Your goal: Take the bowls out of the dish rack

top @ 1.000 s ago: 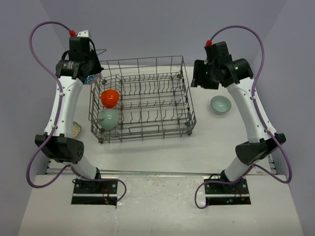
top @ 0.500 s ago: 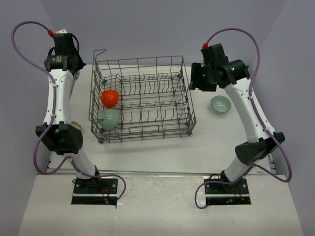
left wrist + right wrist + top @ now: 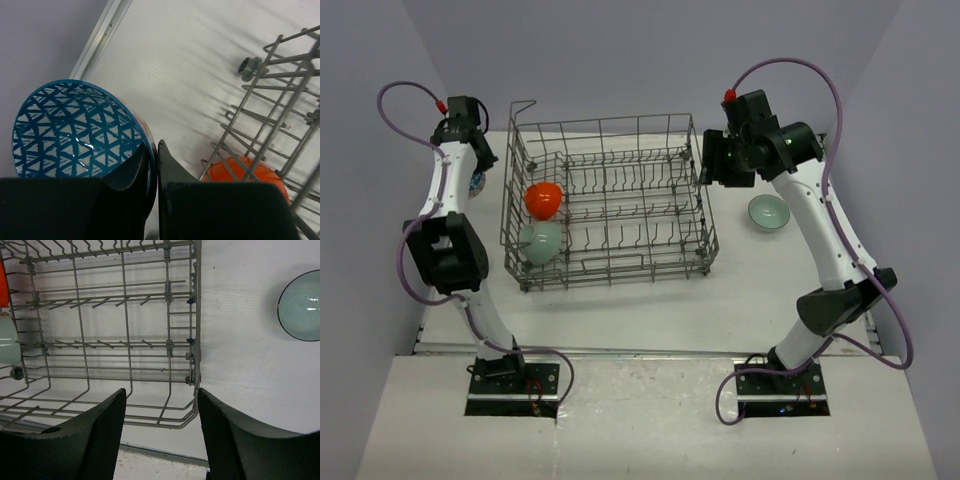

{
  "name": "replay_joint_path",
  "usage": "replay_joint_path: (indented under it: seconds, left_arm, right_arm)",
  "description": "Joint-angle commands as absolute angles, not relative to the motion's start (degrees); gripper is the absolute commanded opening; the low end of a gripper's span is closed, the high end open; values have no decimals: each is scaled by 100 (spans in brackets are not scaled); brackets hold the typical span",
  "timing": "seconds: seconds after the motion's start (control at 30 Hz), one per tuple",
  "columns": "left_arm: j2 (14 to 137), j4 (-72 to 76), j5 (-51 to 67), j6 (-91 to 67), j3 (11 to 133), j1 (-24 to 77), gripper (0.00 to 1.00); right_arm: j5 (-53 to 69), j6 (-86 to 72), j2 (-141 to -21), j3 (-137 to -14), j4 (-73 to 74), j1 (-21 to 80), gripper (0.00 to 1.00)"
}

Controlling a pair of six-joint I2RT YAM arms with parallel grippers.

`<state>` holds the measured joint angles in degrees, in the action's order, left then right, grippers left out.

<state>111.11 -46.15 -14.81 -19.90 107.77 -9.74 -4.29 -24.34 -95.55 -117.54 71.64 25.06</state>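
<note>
Left gripper (image 3: 154, 151) swung left of dish rack (image 3: 620, 200), pinching blue bowl (image 3: 75, 125) rim, right gripper (image 3: 161, 427) spread empty

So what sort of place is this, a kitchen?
Probably a robotics test bench, not a kitchen: a left arm and right arm bolted to a white table, plain walls boxing it in, and a dish rack standing on the tabletop, no sink in view.
</note>
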Motion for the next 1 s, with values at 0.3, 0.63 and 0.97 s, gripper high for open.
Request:
replay_joint_path:
  seconds: [0.3,0.63,0.97]
  left_arm:
    - [11759,-3937,-1969,-1951,10257,-1125,0]
    - [12006,-3964,-2118,-1960,10037,-1160,0]
    - [12085,-4025,-2276,-1942,9800,-1266,0]
  right_arm:
    - [-352,-2320,-9686,-12111,7260,2514,60]
    - [-150,-2399,-10273,-13024,7497,2838,60]
    - [913,-2478,-10775,-13526,7339,3418,60]
